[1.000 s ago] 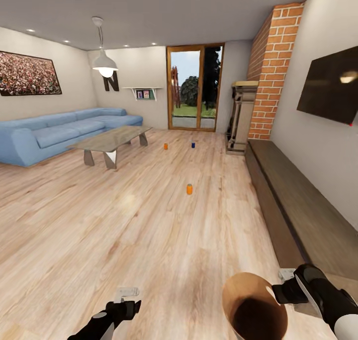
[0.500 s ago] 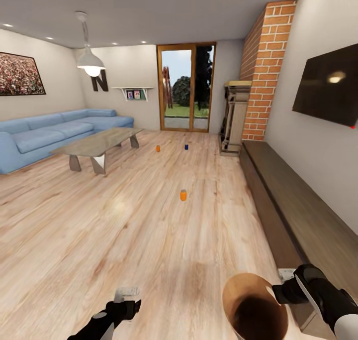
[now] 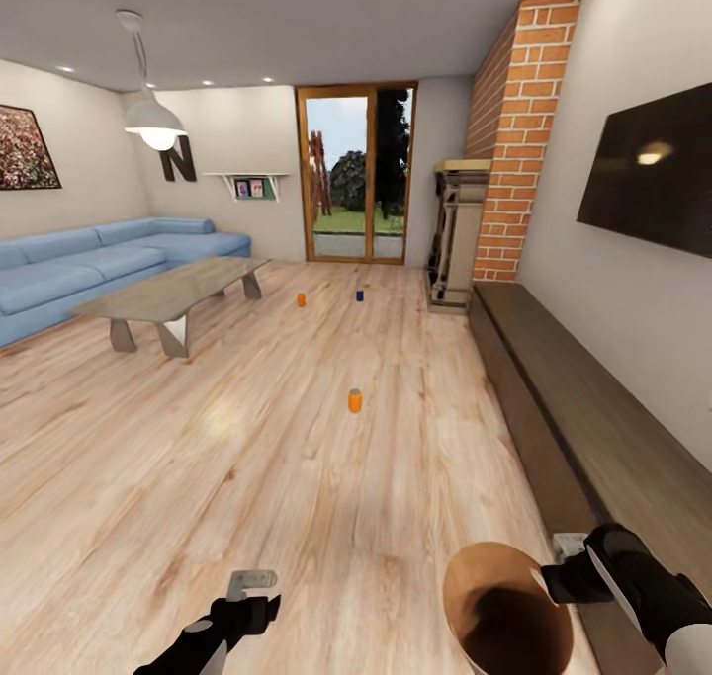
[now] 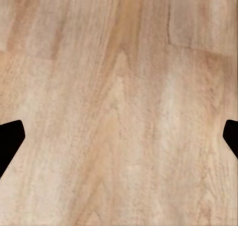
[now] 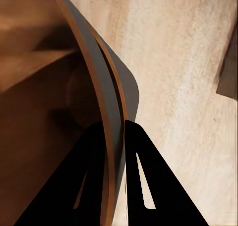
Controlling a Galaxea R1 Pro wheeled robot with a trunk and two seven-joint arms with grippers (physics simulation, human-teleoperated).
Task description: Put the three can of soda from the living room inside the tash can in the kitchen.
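- Where the wooden floor (image 3: 247, 458) opens out ahead, three cans standing upright and well apart: nearest orange can (image 3: 354, 400) alone mid-floor, far orange can (image 3: 301, 299) and blue can (image 3: 360, 295) further back toward the glass doors (image 3: 356, 188).
- Nothing on the bare floor between the robot and the nearest orange can.
- To the left, low tabletop (image 3: 168, 292) on angled legs, with blue sofa (image 3: 89, 270) behind it along the wall; pendant lamp (image 3: 150, 117) hanging above.
- To the right, long dark bench (image 3: 593, 428) running along the wall under a black screen (image 3: 648, 186); brick chimney (image 3: 506, 136) and fireplace (image 3: 453, 235) at its far end.
- Trash can (image 3: 504, 611) held low at the right, tan inside turned up toward the head camera.
- Right gripper (image 5: 115, 131) closed on the trash can's rim, one finger inside the wall and one outside, as seen in the right wrist view.
- Left gripper (image 3: 250, 581) low at the left, above bare floor; in the left wrist view, fingertips (image 4: 10, 139) spread wide apart, holding nothing.
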